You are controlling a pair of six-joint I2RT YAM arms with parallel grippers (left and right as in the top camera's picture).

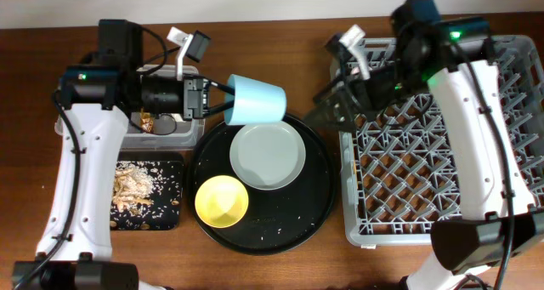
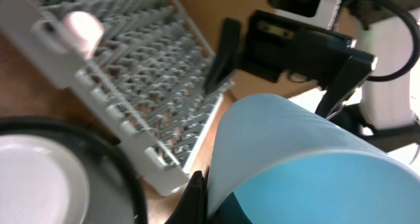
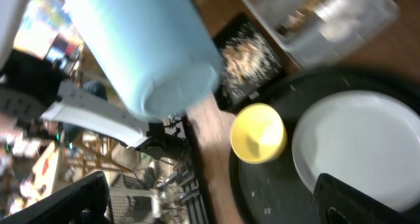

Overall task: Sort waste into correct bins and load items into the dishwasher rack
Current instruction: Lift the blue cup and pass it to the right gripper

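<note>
**Blue cup held sideways in the air, between the two arms.**

The blue cup [image 1: 257, 100] lies on its side above the far edge of the round black tray [image 1: 321, 207]. The left gripper [image 1: 221, 99] is clamped on its rim. The right gripper [image 1: 330, 110] is close by, at the edge of the dishwasher rack [image 1: 425, 167]. This looks like a hand-over, so bring the cup slowly between the right fingers. Let go only once they have closed on it. The right wrist view shows best that those fingers [image 3: 357, 199] are wide apart. The left wrist view shows a blurry pink thing [image 2: 82, 28] sitting in the rack, maybe the pink cup. The overhead view shows a bit of it, behind the right gripper.
</note>
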